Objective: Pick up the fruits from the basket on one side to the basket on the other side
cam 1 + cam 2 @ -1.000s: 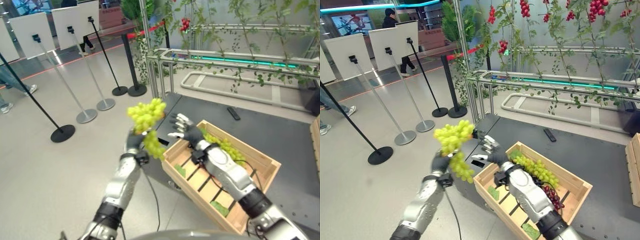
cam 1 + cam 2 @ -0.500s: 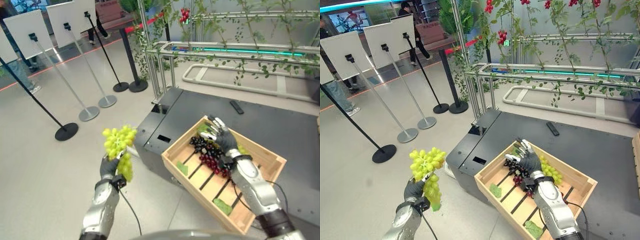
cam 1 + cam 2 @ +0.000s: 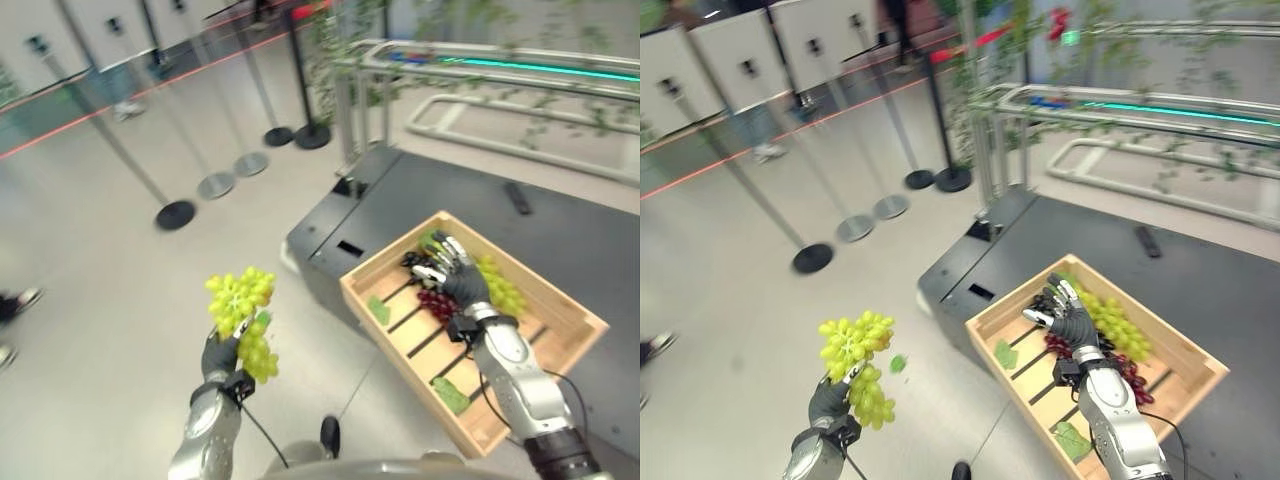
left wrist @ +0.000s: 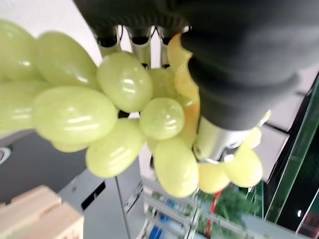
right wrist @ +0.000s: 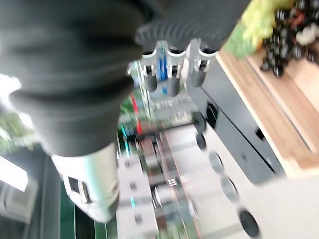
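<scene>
My left hand (image 3: 221, 357) is shut on a bunch of green grapes (image 3: 242, 312), held up over the floor well to the left of the wooden crate (image 3: 374, 275). The grapes (image 4: 114, 114) press against the curled fingers in the left wrist view. My right hand (image 3: 456, 279) hovers open, fingers straight, over the crate's far half. Under it lie a dark grape bunch (image 3: 415, 268), a red grape bunch (image 3: 436, 302) and another green bunch (image 3: 500, 288). The dark grapes (image 5: 284, 47) also show past the right hand's fingers.
The crate sits on a low dark platform (image 3: 590, 240) with a small black remote (image 3: 518, 197) on it. Loose green leaves (image 3: 451, 394) lie on the crate's slats. Stanchion posts with round bases (image 3: 176, 213) stand on the floor to the left; a metal rail frame (image 3: 480, 75) runs behind.
The camera has swung, so the whole scene has shifted. My left hand still holds the green grapes out over the floor; my right hand stays open over the crate.
</scene>
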Available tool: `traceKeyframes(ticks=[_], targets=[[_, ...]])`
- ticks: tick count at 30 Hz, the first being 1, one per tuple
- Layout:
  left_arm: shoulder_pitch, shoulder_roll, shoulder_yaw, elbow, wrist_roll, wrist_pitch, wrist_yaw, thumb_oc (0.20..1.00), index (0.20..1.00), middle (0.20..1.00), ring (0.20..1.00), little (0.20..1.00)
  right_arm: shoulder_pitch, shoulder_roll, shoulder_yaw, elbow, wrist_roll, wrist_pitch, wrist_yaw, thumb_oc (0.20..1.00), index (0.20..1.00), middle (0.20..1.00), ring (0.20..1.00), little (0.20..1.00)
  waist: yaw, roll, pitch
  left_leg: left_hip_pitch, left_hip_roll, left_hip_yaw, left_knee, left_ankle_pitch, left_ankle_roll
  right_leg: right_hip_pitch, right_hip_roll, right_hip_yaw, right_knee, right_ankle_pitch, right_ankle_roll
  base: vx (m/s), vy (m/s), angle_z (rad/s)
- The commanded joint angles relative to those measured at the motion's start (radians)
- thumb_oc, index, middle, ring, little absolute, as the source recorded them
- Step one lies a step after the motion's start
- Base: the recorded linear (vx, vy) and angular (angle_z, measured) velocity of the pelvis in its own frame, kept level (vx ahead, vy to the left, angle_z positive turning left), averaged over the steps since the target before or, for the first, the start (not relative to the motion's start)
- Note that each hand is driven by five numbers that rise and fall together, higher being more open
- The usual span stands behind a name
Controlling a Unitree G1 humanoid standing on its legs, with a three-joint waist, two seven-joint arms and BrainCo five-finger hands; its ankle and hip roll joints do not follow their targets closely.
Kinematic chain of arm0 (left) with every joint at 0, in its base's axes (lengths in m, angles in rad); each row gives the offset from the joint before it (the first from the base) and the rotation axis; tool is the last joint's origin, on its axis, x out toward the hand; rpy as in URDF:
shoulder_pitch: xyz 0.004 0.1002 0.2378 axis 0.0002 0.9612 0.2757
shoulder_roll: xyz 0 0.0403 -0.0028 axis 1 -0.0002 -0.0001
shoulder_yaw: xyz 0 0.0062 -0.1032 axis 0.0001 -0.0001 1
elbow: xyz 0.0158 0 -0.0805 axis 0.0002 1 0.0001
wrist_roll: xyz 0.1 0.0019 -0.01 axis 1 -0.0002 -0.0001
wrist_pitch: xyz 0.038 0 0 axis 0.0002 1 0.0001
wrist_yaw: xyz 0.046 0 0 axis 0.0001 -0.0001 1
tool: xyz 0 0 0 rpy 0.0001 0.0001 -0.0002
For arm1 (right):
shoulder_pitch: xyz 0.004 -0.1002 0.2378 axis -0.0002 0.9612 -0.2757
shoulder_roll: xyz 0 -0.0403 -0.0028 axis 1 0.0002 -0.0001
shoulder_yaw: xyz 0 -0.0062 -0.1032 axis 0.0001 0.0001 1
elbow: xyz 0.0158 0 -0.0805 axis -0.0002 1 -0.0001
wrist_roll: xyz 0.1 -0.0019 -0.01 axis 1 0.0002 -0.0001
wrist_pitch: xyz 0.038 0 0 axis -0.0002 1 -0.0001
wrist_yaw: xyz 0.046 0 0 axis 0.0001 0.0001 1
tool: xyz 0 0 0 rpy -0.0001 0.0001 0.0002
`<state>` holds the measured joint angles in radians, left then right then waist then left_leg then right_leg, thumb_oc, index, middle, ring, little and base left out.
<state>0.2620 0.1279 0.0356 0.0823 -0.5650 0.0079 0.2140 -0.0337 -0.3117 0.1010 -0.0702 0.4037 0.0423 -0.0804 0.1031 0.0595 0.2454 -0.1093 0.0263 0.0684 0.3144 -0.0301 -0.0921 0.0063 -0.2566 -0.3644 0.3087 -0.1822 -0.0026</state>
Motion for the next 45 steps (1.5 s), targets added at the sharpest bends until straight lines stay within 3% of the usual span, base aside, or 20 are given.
traceKeyframes(ticks=[1,2,4,9,12,18,20,21,22,23,24,25,27,31,32,33,34,35,40,45], targets=[[-0.05,0.013,0.042,-0.125,-0.01,-0.088,-0.027,0.2,0.2,0.2,0.2,0.2,-0.036,-0.029,-0.014,-0.068,-0.043,-0.086,-0.01,1.0,1.0,1.0,1.0,1.0,-0.069,-0.006,-0.05,0.083,0.079,-0.025,0.095,-0.146,-0.03,-0.012,0.033,-0.058,-0.176,0.054,0.07,-0.26,-0.026,0.49],[-0.05,0.013,0.042,-0.125,-0.01,-0.088,-0.027,0.2,0.2,0.2,0.2,0.2,-0.036,-0.029,-0.014,-0.067,-0.043,-0.086,-0.01,1.0,1.0,1.0,1.0,1.0,-0.071,-0.009,-0.051,0.08,0.075,-0.026,0.091,-0.14,-0.028,-0.014,0.029,-0.06,-0.178,0.059,0.071,-0.31,0.022,1.11],[-0.043,0.01,0.047,-0.124,0.001,-0.086,-0.033,0.2,0.2,0.2,0.2,0.2,-0.034,-0.029,-0.026,-0.066,-0.043,-0.087,-0.011,1.0,1.0,1.0,1.0,1.0,-0.08,-0.008,-0.062,0.153,0.082,0.019,0.121,-0.22,-0.02,-0.031,0.001,-0.144,-0.146,0.07,0.069,-0.21,0.077,1.27],[-0.049,0.031,0.037,-0.122,0.036,-0.074,-0.035,0.2,0.2,0.2,0.2,0.2,-0.011,-0.014,-0.04,-0.061,-0.038,-0.088,-0.017,1.0,1.0,1.0,1.0,1.0,-0.084,-0.001,-0.081,0.212,0.115,0.093,0.08,-0.303,-0.007,-0.07,-0.063,-0.252,-0.077,0.091,0.089,-0.13,0.164,1.51],[-0.069,0.067,0.029,-0.134,0.076,-0.07,-0.034,0.2,0.2,0.2,0.2,0.2,-0.013,-0.002,-0.046,-0.061,-0.026,-0.098,-0.026,1.0,1.0,1.0,1.0,1.0,-0.069,-0.016,-0.076,0.204,0.144,0.131,-0.039,-0.257,0.0,-0.093,-0.114,-0.306,-0.086,0.151,0.12,-0.22,0.28,0.83],[-0.089,0.122,0.054,-0.162,0.161,-0.066,-0.017,0.2,0.2,0.2,0.2,0.2,-0.022,0.049,-0.016,-0.032,-0.007,-0.09,-0.019,1.0,1.0,1.0,1.0,1.0,-0.013,-0.093,-0.04,0.197,0.069,0.096,-0.107,-0.265,0.033,-0.061,-0.173,-0.35,-0.184,0.288,0.201,-0.1,0.24,0.79],[-0.107,0.139,0.055,-0.165,0.165,-0.067,-0.007,0.2,0.2,0.2,0.2,0.2,-0.02,0.064,-0.01,-0.029,0.003,-0.089,-0.02,1.0,1.0,1.0,1.0,1.0,-0.005,-0.108,-0.023,0.185,0.048,0.057,-0.113,-0.263,0.041,-0.069,-0.158,-0.275,-0.19,0.286,0.22,-0.08,0.195,0.43],[-0.124,0.148,0.043,-0.16,0.171,-0.07,-0.002,0.2,0.2,0.2,0.2,0.2,-0.02,0.07,-0.014,-0.028,0.001,-0.091,-0.025,1.0,1.0,1.0,1.0,1.0,-0.019,-0.128,-0.01,0.169,0.022,0.034,-0.112,-0.241,0.048,-0.091,-0.155,-0.192,-0.189,0.298,0.217,-0.09,0.116,0.31],[-0.126,0.149,0.043,-0.158,0.171,-0.071,-0.002,0.2,0.2,0.2,0.2,0.2,-0.021,0.071,-0.015,-0.028,0.001,-0.091,-0.025,1.0,1.0,1.0,1.0,1.0,-0.017,-0.131,-0.011,0.167,0.02,0.035,-0.113,-0.239,0.049,-0.096,-0.158,-0.19,-0.187,0.298,0.217,-0.1,0.112,0.62],[-0.145,0.16,0.028,-0.152,0.171,-0.074,0.003,0.2,0.2,0.2,0.2,0.2,-0.017,0.075,-0.022,-0.031,0.003,-0.093,-0.03,1.0,1.0,1.0,1.0,1.0,-0.036,-0.14,-0.01,0.152,0.0,-0.005,-0.114,-0.227,0.056,-0.12,-0.127,-0.062,-0.184,0.287,0.219,0.01,0.253,1.29],[-0.172,0.172,0.003,-0.13,0.167,-0.078,0.002,0.2,0.2,0.2,0.2,0.2,0.004,0.075,-0.04,-0.035,0.006,-0.091,-0.025,1.0,1.0,1.0,1.0,1.0,-0.058,-0.143,-0.01,0.128,-0.042,-0.095,-0.109,-0.215,0.075,-0.127,-0.027,0.165,-0.137,0.215,0.211,0.02,0.337,1.49],[-0.179,0.168,-0.003,-0.129,0.175,-0.077,-0.001,0.2,0.2,0.2,0.2,0.2,0.014,0.076,-0.043,-0.034,0.007,-0.092,-0.018,1.0,1.0,1.0,1.0,1.0,-0.059,-0.144,-0.015,0.111,-0.068,-0.14,-0.112,-0.193,0.089,-0.133,-0.002,0.202,-0.095,0.199,0.2,0.03,0.33,1.53],[-0.175,0.165,0.005,-0.134,0.185,-0.073,-0.003,0.2,0.2,0.2,0.2,0.2,0.021,0.074,-0.041,-0.034,0.005,-0.091,-0.008,1.0,1.0,1.0,1.0,1.0,-0.057,-0.131,-0.021,0.091,-0.086,-0.19,-0.125,-0.168,0.108,-0.138,0.016,0.189,-0.016,0.16,0.17,0.01,0.16,1.18],[-0.19,0.161,-0.015,-0.127,0.172,-0.067,-0.008,0.2,0.2,0.2,0.2,0.2,0.013,0.072,-0.033,-0.025,-0.003,-0.094,-0.002,1.0,1.0,1.0,1.0,1.0,-0.079,-0.11,-0.033,0.1,-0.131,-0.31,-0.146,-0.148,0.129,-0.194,0.175,0.358,0.052,0.071,0.138,0.12,0.103,1.37],[-0.191,0.161,-0.015,-0.127,0.172,-0.067,-0.008,0.2,0.2,0.2,0.2,0.2,0.012,0.071,-0.033,-0.025,-0.003,-0.094,-0.002,1.0,1.0,1.0,1.0,1.0,-0.081,-0.11,-0.035,0.097,-0.131,-0.311,-0.149,-0.142,0.129,-0.196,0.174,0.357,0.048,0.077,0.138,0.26,0.045,1.08],[-0.205,0.156,-0.033,-0.128,0.168,-0.069,-0.01,0.2,0.2,0.2,0.2,0.2,0.011,0.054,-0.035,-0.027,-0.012,-0.097,-0.004,1.0,1.0,1.0,1.0,1.0,-0.123,-0.104,-0.033,0.112,-0.169,-0.415,-0.142,-0.147,0.135,-0.246,0.285,0.548,0.032,0.052,0.121,0.17,0.024,0.88],[-0.206,0.156,-0.033,-0.128,0.168,-0.069,-0.01,0.2,0.2,0.2,0.2,0.2,0.01,0.053,-0.035,-0.028,-0.012,-0.097,-0.004,1.0,1.0,1.0,1.0,1.0,-0.124,-0.104,-0.034,0.109,-0.17,-0.416,-0.145,-0.141,0.134,-0.248,0.283,0.548,0.028,0.057,0.121,0.31,0.021,1.32],[-0.225,0.15,-0.06,-0.121,0.163,-0.073,-0.024,0.2,0.2,0.2,0.2,0.2,0.029,0.032,-0.041,-0.035,0.003,-0.1,-0.002,1.0,1.0,1.0,1.0,1.0,-0.166,-0.104,-0.027,0.122,-0.212,-0.522,-0.135,-0.15,0.133,-0.26,0.362,0.711,-0.005,0.049,0.109,0.11,-0.003,1.44],[-0.205,0.133,-0.054,-0.152,0.159,-0.097,-0.04,0.2,0.2,0.2,0.2,0.2,0.037,0.002,-0.02,-0.053,0.004,-0.091,0.022,1.0,1.0,1.0,1.0,1.0,-0.163,-0.099,-0.035,0.104,-0.253,-0.591,-0.103,-0.156,0.105,-0.205,0.302,0.664,-0.068,0.05,0.086,0.11,-0.14,1.83],[-0.151,0.104,-0.019,-0.203,0.073,-0.112,-0.05,0.2,0.2,0.2,0.2,0.2,-0.026,-0.011,0.014,-0.038,0.042,-0.093,0.024,1.0,1.0,1.0,1.0,1.0,-0.092,-0.051,-0.058,0.073,-0.224,-0.642,-0.095,-0.144,0.06,-0.137,0.288,0.552,-0.199,0.08,0.053,0.08,-0.256,0.62]])
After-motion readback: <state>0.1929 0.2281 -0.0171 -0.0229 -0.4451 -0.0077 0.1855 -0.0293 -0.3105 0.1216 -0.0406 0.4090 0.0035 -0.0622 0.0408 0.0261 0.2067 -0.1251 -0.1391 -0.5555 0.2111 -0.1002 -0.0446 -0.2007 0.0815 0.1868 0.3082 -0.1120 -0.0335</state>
